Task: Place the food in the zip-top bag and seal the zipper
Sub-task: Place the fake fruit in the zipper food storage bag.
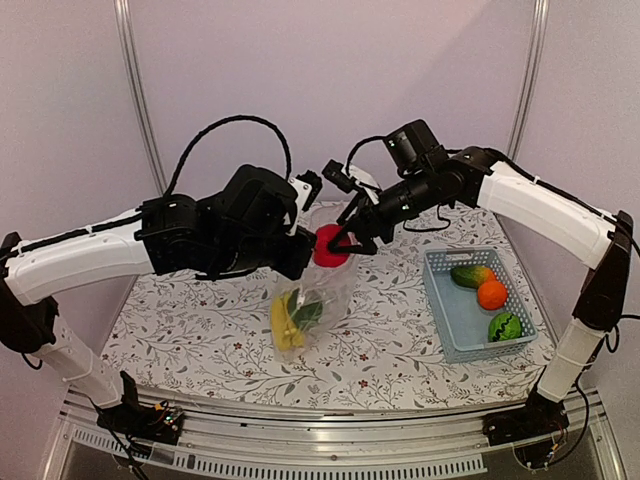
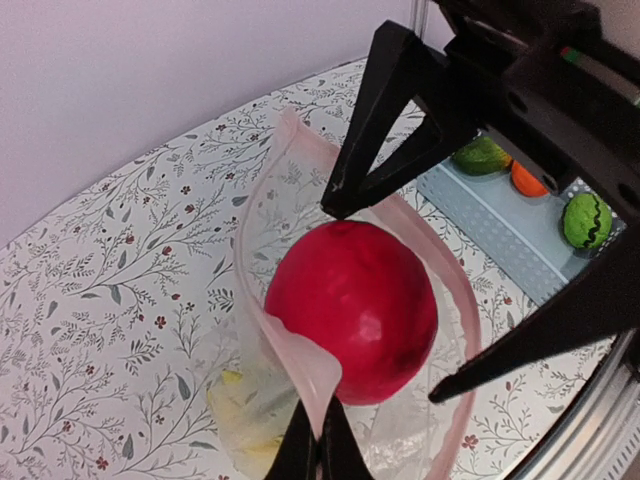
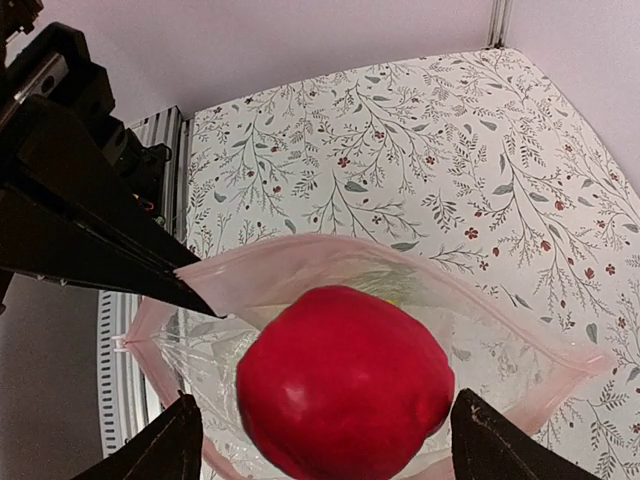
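left jaws clamp the zipper (image 2: 298, 362); right jaws apart, flanking the red apple (image 2: 355, 310).

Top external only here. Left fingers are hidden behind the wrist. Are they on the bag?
Observer: Yes. Left wrist view: the left fingers are shut on the zipper strip, holding the mouth open.
Operator: Anything through the mouth yet?
Observer: Right wrist view: the red apple sits in the mouth of the zip-top bag, pink rim around it.
Operator: Is it clamped?
Observer: No. The right fingers are spread, and a gap shows beside the apple.
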